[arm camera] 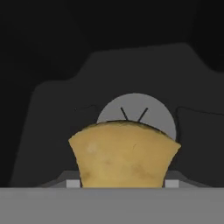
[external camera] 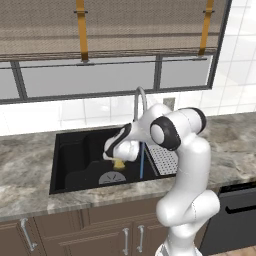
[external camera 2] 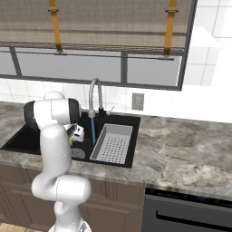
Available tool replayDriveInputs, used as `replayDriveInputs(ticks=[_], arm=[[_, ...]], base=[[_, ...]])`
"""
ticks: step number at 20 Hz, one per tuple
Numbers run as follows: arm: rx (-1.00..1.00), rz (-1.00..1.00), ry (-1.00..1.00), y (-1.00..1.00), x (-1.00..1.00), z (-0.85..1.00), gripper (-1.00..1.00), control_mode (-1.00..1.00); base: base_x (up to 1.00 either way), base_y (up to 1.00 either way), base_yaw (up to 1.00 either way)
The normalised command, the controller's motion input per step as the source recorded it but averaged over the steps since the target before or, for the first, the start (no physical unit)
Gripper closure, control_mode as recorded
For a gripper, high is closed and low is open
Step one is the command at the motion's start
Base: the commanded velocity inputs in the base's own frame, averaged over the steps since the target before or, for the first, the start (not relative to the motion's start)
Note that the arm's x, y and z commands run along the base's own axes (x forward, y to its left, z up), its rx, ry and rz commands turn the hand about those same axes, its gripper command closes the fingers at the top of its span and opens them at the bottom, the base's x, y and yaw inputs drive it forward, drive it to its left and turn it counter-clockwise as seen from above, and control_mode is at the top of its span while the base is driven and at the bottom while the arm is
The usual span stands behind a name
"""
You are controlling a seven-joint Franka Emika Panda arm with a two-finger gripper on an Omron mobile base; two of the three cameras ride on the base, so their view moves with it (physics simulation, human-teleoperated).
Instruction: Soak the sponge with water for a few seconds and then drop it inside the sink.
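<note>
Black sink point(external camera: 70, 160) sits left of centre in the left base view, sunk into the marbled desk point(external camera: 25, 170). At the frame's middle the tool point(external camera: 119, 159) hangs over the basin, closed on the sponge point(external camera: 119, 163), whose yellow lump shows just under the white hand and above the round grey drain point(external camera: 111, 178). Just to the right the water point(external camera: 141, 161) falls as a thin blue line from the faucet point(external camera: 140, 100); sponge and stream stand near each other but apart. Further right a grey drainer tray point(external camera: 164, 159) lies in the basin's right part, partly behind the arm.

In the right base view the arm fills the left side, with a sliver of sponge point(external camera 2: 71, 141) at its edge. The stream point(external camera 2: 93, 129) comes next, then the tray point(external camera 2: 113, 142), then bare desk point(external camera 2: 190, 145) to the right.

In the hand view the sponge point(arm camera: 124, 154) sits low at centre, held at its bottom edge, with the drain point(arm camera: 151, 111) behind it on the sink floor point(arm camera: 57, 131).
</note>
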Motion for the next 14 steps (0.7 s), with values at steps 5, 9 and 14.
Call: replayDriveInputs(ticks=[5,9,14], arm=[[-0.15,0.0,0.25,0.05,0.0,0.26,1.0,-1.0],[-0.14,0.0,0.23,0.26,0.0,0.38,1.0,-1.0],[-0.12,0.0,0.15,0.36,0.0,0.44,1.0,-1.0]], base=[[0.0,0.0,0.0],[0.0,0.0,0.0],[0.0,0.0,0.0]])
